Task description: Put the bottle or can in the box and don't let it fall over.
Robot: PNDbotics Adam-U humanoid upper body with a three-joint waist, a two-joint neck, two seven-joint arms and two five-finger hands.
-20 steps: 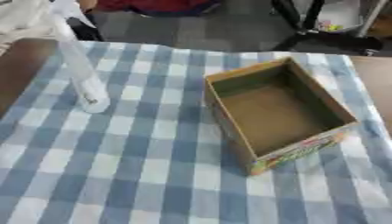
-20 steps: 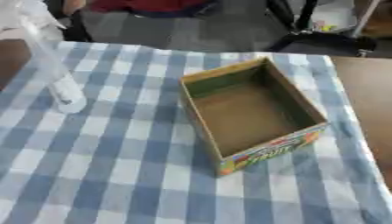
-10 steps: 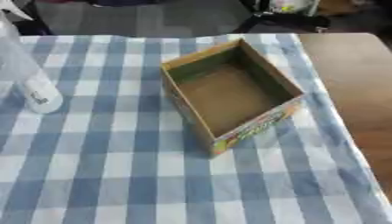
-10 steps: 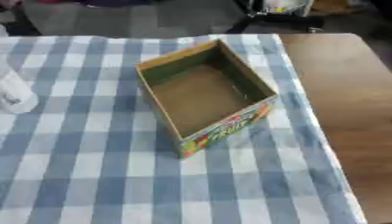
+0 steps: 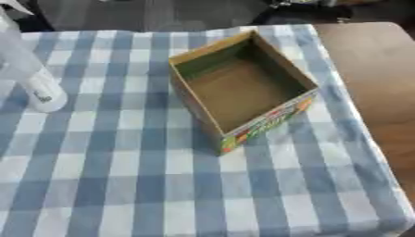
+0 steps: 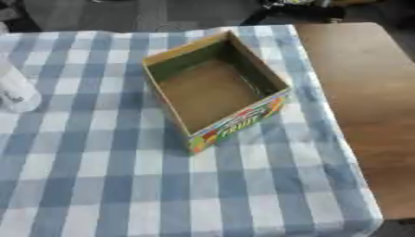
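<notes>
Both views come from the robot's head and look down at the table from up high, facing toward 12 o'clock. They sit side by side and share almost everything: the open box [image 5: 243,90] in the middle and the blue checked cloth [image 5: 122,185]. In the right eye view things sit more toward 9 o'clock, so the white bottle [image 5: 28,74] is cut off at the edge and more bare brown table [image 6: 365,115] shows at 3 o'clock.

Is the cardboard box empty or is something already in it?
Empty: the cardboard box shows only its bare brown floor. The white bottle stands outside, left of it.
</notes>
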